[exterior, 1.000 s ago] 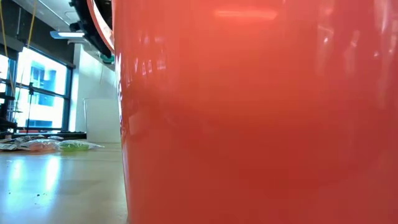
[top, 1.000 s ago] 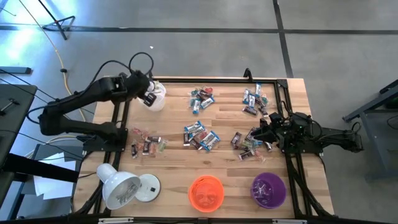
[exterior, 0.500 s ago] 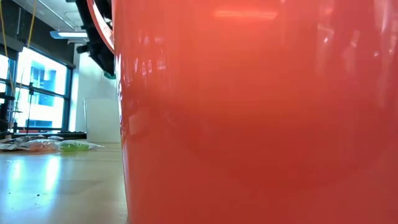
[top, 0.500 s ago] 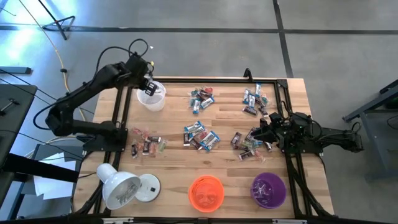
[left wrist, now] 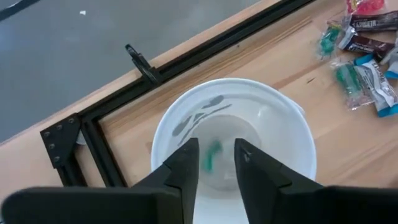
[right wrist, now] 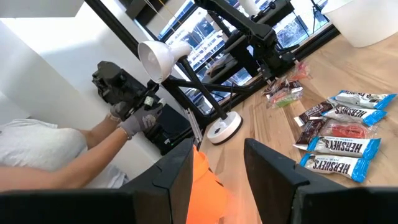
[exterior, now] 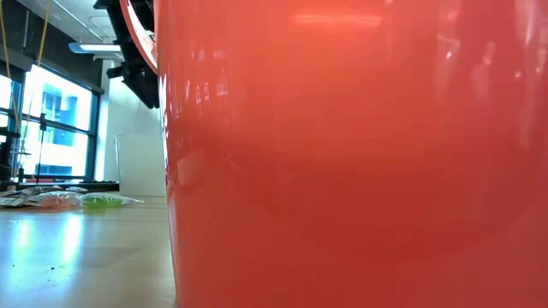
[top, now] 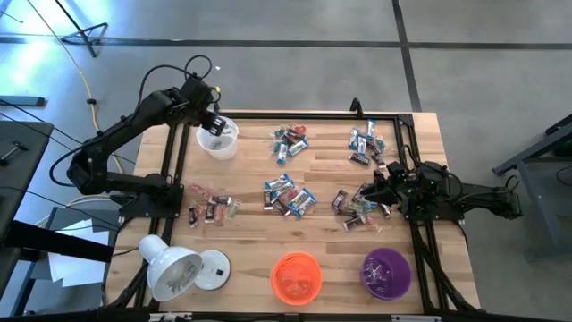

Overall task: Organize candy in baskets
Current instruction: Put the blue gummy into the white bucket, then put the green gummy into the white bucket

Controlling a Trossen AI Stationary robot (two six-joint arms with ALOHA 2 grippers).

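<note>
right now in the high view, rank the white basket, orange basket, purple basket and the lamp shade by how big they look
1. lamp shade, looks the largest.
2. orange basket and purple basket: these look about alike, so I won't rank them.
3. white basket, smallest-looking, though the left gripper covers part of its rim.

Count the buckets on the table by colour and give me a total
White bucket: 1
Orange bucket: 1
Purple bucket: 1
Total: 3
</note>
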